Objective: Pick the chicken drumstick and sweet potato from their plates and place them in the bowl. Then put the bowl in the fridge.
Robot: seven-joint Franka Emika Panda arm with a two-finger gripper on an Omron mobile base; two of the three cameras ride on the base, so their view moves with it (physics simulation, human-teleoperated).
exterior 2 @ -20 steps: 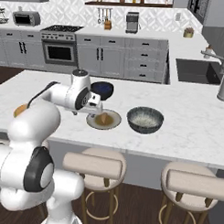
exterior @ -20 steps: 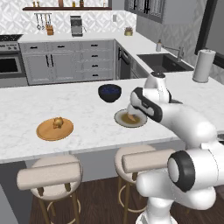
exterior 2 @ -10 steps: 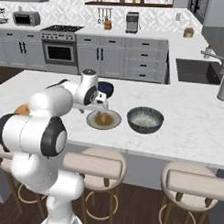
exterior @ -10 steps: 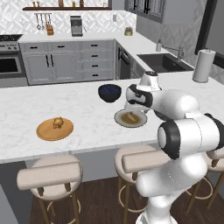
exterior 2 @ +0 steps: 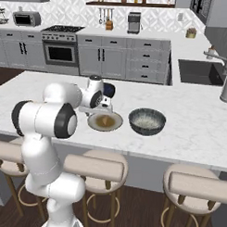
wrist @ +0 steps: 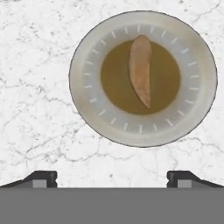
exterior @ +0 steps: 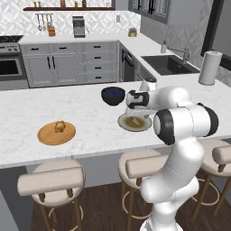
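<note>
We see the sweet potato [wrist: 140, 70] lying on the brown centre of the grey-rimmed plate [wrist: 87, 111], near the front edge of the island counter [exterior: 90, 122]. Our gripper [wrist: 111, 177] hangs above it, jaws spread wide, holding nothing. The speckled bowl [exterior 2: 146, 121] sits just beside that plate. Toward the counter's other end, the chicken drumstick [exterior: 59, 126] rests on the wooden plate [exterior: 55, 134].

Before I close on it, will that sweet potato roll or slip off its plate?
The sweet potato looks flattish and lies flat on the grey-rimmed plate, so rolling seems unlikely. Its smooth, tapered ends could slide between the open fingers; gripping across the wider middle is probably safer.
</note>
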